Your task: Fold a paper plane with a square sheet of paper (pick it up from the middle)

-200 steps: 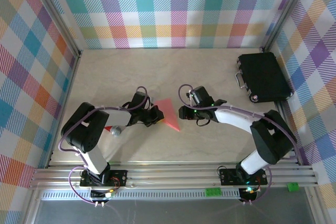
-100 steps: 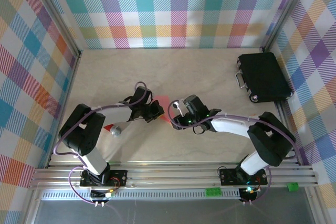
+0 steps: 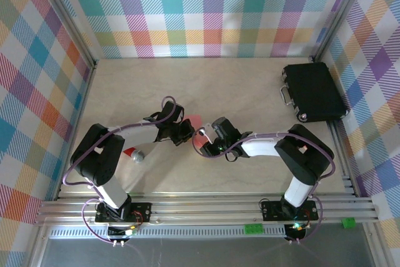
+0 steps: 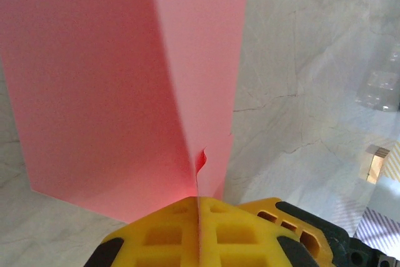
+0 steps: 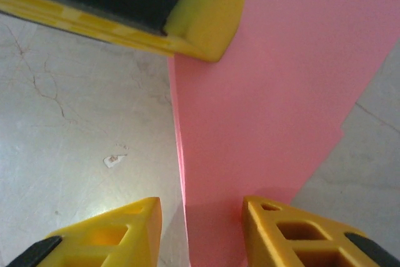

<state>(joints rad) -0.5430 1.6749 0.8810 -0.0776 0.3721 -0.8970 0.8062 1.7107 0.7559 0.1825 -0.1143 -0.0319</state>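
In the top view the pink sheet of paper is mostly covered by the left gripper and the right gripper, so its outline cannot be told there. In the left wrist view the sheet runs past the top edge, and its near end disappears between the yellow fingers, which the bottom edge cuts. A pale thing at the right is too blurred to name. In the right wrist view the sheet leaves by the top and right edges. The small red object is too small to identify.
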